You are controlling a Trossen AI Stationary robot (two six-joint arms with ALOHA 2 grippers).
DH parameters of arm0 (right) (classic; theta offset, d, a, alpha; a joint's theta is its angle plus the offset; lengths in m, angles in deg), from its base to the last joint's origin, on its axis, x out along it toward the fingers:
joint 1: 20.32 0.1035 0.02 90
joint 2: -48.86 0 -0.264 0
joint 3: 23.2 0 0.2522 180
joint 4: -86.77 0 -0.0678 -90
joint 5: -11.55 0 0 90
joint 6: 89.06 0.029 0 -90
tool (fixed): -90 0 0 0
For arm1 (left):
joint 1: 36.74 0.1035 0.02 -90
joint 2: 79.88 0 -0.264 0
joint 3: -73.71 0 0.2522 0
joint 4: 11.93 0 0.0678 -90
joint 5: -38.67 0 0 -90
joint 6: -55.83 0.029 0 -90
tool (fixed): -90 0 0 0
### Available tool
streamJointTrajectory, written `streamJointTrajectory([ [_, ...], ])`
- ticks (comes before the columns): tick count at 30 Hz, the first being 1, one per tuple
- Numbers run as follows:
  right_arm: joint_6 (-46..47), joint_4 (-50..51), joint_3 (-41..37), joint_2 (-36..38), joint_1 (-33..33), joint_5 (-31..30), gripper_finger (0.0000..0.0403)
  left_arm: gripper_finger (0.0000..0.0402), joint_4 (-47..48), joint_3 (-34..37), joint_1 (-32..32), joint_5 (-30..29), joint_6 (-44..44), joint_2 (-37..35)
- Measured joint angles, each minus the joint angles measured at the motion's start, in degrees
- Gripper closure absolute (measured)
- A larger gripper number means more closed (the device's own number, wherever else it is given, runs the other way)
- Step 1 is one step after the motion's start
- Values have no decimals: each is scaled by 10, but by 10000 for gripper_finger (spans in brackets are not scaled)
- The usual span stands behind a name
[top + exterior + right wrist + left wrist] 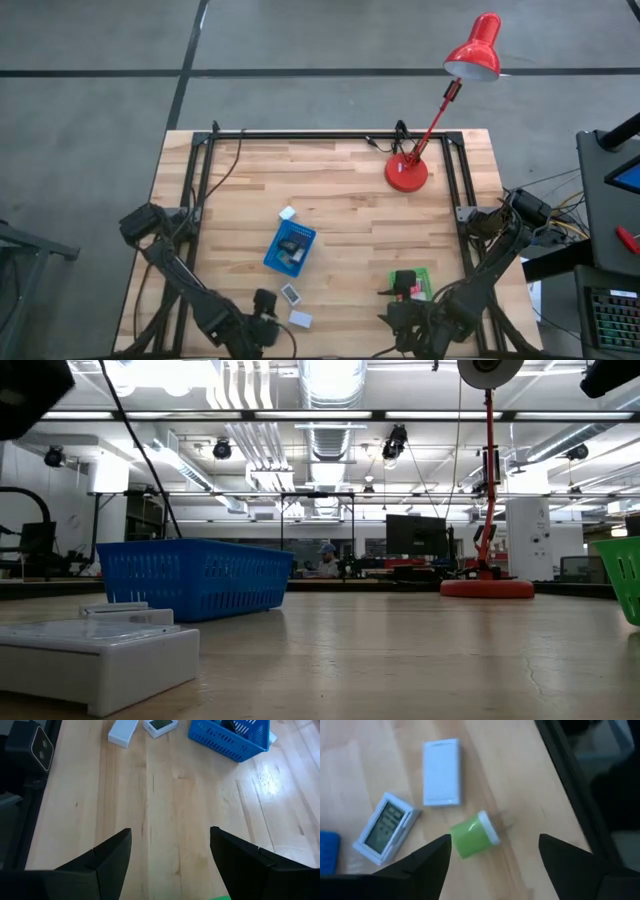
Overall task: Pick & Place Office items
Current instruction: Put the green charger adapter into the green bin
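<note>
Left wrist view shows the left end effector (492,852) with its fingers spread apart, holding nothing, poised over a green cylindrical item with a white cap (474,834) lying on its side on the desk (520,785). Just beyond lie a white rectangular box (441,772) and a small grey device with a screen (384,829). From above, the right end effector (170,855) sits at the desk's near edge, fingers parted and empty, beside the green tray (413,283). Farther back stands the blue tray (290,248) holding dark items, then a small white block (288,213), and farthest the red lamp (407,173).
</note>
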Motion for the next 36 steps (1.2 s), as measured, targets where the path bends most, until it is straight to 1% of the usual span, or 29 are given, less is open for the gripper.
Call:
streamJointTrajectory([
  [3, 0, 0, 0, 0, 0, 0, 141, 97, 18, 0, -4, 12, 62, 1],
  [6, 0, 0, 0, 0, 0, 0, 140, 97, 36, 0, -4, 12, 115, 4],
  [11, 0, 1, 0, 0, 0, 0, 140, 97, 37, 1, -4, -18, 233, 4],
  [16, 0, 2, 0, 0, 0, 0, 140, 97, 33, 1, -4, -24, 360, 4],
  [22, 0, 2, -1, 0, 0, 0, 140, 97, 29, 0, 3, -24, 471, 11],
  [25, 0, 3, -1, 0, 0, 1, 141, 97, 30, -7, 8, -7, 520, 33],
  [28, 0, 3, -1, 0, 0, 2, 140, 97, 48, -26, 13, -3, 541, 58],
  [33, 0, 3, -2, 0, 0, 2, 140, 104, 128, -79, 28, 2, 522, 90],
  [36, 0, 3, -2, 0, 0, 2, 141, 112, 160, -100, 36, 19, 524, 101],
])
